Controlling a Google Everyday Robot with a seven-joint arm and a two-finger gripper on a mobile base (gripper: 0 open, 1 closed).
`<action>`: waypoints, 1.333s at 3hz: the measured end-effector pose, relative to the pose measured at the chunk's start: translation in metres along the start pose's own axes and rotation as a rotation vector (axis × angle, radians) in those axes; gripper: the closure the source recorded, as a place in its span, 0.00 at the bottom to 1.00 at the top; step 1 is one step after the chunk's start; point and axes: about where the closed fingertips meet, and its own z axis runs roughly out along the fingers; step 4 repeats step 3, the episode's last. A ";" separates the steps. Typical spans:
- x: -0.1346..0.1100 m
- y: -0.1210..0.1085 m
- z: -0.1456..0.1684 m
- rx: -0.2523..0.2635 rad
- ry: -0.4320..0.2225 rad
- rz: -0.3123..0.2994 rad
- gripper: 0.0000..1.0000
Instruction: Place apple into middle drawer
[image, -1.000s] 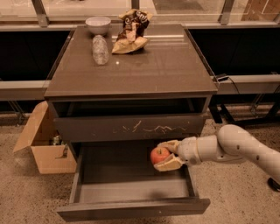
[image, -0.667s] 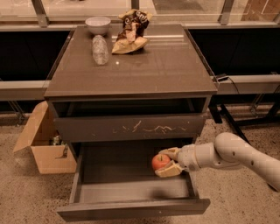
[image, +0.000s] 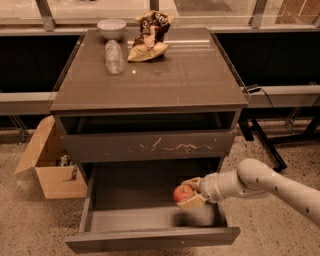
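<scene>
The small red apple is between the opening tan fingers of my gripper, which reaches in from the right on a white arm. The apple is inside the open middle drawer, over its smooth grey floor near the right side. The drawer is pulled out from the dark cabinet below the drawer front with pale scratch marks.
On the cabinet top stand a white bowl, a clear plastic bottle lying down and a brown and tan snack bag. An open cardboard box sits on the floor to the left. A dark table leg is at the right.
My gripper has moved down and slightly left with the apple, lower into the open drawer.
</scene>
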 end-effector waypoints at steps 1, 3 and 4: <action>0.007 -0.002 0.006 -0.007 0.009 0.007 0.30; 0.009 -0.003 0.006 -0.006 0.009 0.008 0.00; 0.009 -0.003 0.006 -0.006 0.009 0.008 0.00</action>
